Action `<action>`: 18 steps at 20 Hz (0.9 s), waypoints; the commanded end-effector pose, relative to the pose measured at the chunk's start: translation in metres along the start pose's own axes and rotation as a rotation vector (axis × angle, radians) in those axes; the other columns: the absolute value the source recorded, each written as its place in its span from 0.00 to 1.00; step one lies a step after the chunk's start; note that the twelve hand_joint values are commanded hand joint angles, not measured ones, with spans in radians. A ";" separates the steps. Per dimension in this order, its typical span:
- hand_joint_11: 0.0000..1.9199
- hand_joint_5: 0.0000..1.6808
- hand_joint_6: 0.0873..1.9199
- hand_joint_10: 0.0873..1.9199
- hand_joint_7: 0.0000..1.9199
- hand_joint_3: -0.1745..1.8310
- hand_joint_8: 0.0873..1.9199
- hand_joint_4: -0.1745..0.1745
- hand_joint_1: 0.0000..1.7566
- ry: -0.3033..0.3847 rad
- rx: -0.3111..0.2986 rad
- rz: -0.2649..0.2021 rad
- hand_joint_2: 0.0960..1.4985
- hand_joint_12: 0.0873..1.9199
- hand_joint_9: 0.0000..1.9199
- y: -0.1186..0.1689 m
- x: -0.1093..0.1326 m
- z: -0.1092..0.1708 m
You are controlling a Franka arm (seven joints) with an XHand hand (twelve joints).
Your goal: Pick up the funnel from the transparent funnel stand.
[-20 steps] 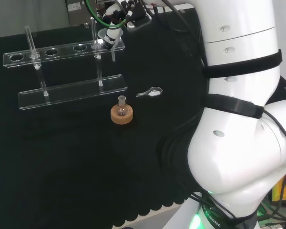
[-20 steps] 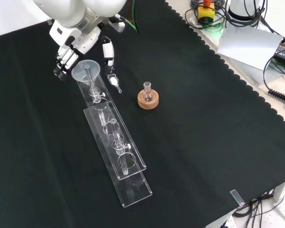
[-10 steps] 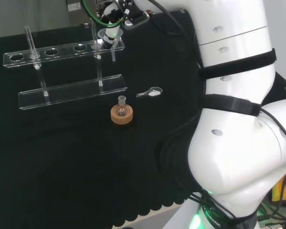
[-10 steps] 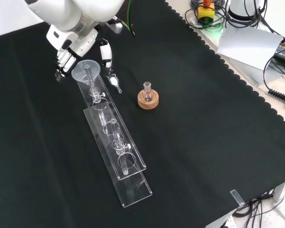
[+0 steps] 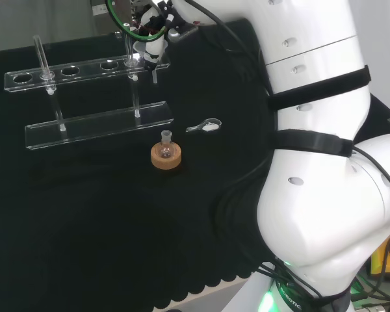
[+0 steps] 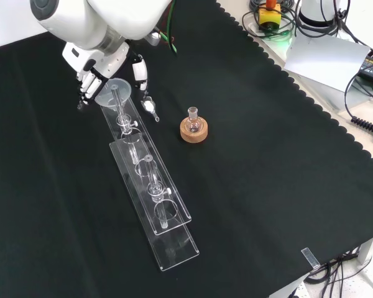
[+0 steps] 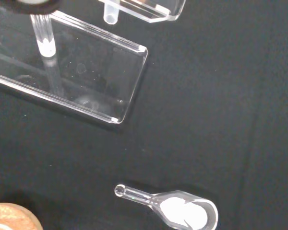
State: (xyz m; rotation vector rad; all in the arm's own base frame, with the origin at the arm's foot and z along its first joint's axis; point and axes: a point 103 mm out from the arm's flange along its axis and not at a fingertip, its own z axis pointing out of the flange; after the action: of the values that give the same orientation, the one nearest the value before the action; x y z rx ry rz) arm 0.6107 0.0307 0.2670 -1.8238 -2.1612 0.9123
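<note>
Bench covered by black cloth [image 6: 267, 161] with scalloped edge; beyond it in front view, pale tabletop [image 6: 336, 62] with grey sheet [image 6: 323, 59], black cables [image 6: 360, 118], and a red-and-yellow button unit [image 6: 270, 13].

I see my arm stretched out across the counter [image 6: 248, 186] toward its far edge in the head view. The robot hand [image 6: 102, 65] hangs near that edge, palm down, its fingers [image 6: 86, 84] partly curled and thumb [image 6: 138, 69] held apart.

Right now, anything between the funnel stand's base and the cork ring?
In the head view, only bare black cloth lies between the stand's base and the cork ring. The small clear scoop lies off to the right.
</note>
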 end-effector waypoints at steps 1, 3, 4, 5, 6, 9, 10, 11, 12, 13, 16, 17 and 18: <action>0.26 0.19 0.00 0.28 0.24 0.30 0.36 0.35 0.41 -0.091 -0.106 0.037 0.42 0.66 0.41 -0.008 0.003 -0.005; 0.32 0.28 0.01 0.29 0.33 0.32 0.41 0.33 0.43 -0.107 -0.151 0.067 0.42 0.63 0.48 -0.011 0.003 -0.007; 0.35 0.33 0.03 0.28 0.36 0.32 0.43 0.31 0.44 -0.112 -0.169 0.078 0.43 0.61 0.51 -0.012 0.003 -0.008; 0.38 0.36 0.07 0.27 0.38 0.33 0.44 0.30 0.45 -0.119 -0.189 0.083 0.43 0.58 0.54 -0.014 0.003 -0.010; 0.41 0.37 0.14 0.26 0.39 0.33 0.46 0.28 0.45 -0.122 -0.216 0.089 0.44 0.56 0.56 -0.016 0.002 -0.012; 0.45 0.35 0.30 0.25 0.41 0.35 0.48 0.25 0.47 -0.123 -0.254 0.103 0.44 0.52 0.58 -0.022 0.000 -0.018; 0.46 0.34 0.32 0.24 0.41 0.35 0.48 0.24 0.47 -0.126 -0.261 0.104 0.44 0.52 0.59 -0.025 0.000 -0.021; 0.46 0.34 0.34 0.24 0.41 0.35 0.49 0.24 0.47 -0.123 -0.269 0.106 0.44 0.52 0.59 -0.027 -0.001 -0.024; 0.46 0.34 0.35 0.24 0.41 0.35 0.49 0.23 0.47 -0.120 -0.273 0.108 0.44 0.52 0.59 -0.030 -0.002 -0.027; 0.46 0.34 0.36 0.24 0.41 0.35 0.49 0.23 0.47 -0.121 -0.276 0.111 0.44 0.52 0.59 -0.033 -0.004 -0.030; 0.46 0.34 0.36 0.24 0.41 0.35 0.49 0.23 0.47 -0.104 -0.286 0.118 0.44 0.52 0.59 -0.043 -0.009 -0.037; 0.46 0.34 0.36 0.24 0.41 0.35 0.49 0.23 0.47 -0.101 -0.289 0.120 0.44 0.52 0.59 -0.047 -0.011 -0.039; 0.46 0.34 0.37 0.24 0.41 0.36 0.49 0.23 0.47 -0.095 -0.294 0.123 0.44 0.51 0.59 -0.051 -0.013 -0.040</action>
State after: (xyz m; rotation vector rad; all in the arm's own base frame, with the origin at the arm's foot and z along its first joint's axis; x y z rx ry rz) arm 0.5958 0.0321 0.3133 -2.0639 -2.3615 0.7961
